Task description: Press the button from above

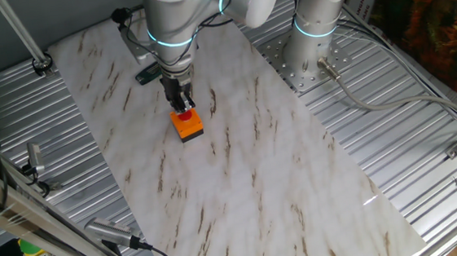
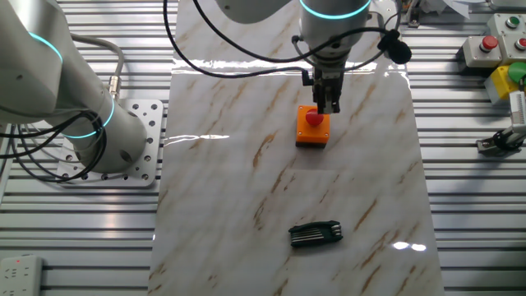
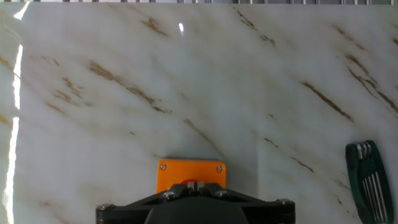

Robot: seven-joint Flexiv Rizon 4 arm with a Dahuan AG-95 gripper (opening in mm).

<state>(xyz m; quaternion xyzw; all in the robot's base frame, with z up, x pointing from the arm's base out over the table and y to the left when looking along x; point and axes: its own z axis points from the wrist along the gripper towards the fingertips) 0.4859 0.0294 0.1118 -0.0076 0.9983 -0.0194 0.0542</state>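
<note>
The button (image 1: 185,115) sits on its orange box (image 1: 187,125) on the marble-patterned table (image 1: 282,181), in the far half of the sheet as one fixed view shows it. The tool (image 1: 183,105) points straight down over it, and its tips are still a little above the red cap, not touching it. The fingers are together.

In the other fixed view the tool (image 2: 328,107) stands above the box (image 2: 312,131), and the red cap (image 2: 314,119) shows just beside its tips. A dark folding key set (image 2: 316,234) lies on the table, well apart from the box, nearer to this camera.

In the hand view the tool body fills the lower edge, the box (image 3: 190,174) shows just beyond it, and the key set (image 3: 370,183) is at the right edge.
</note>
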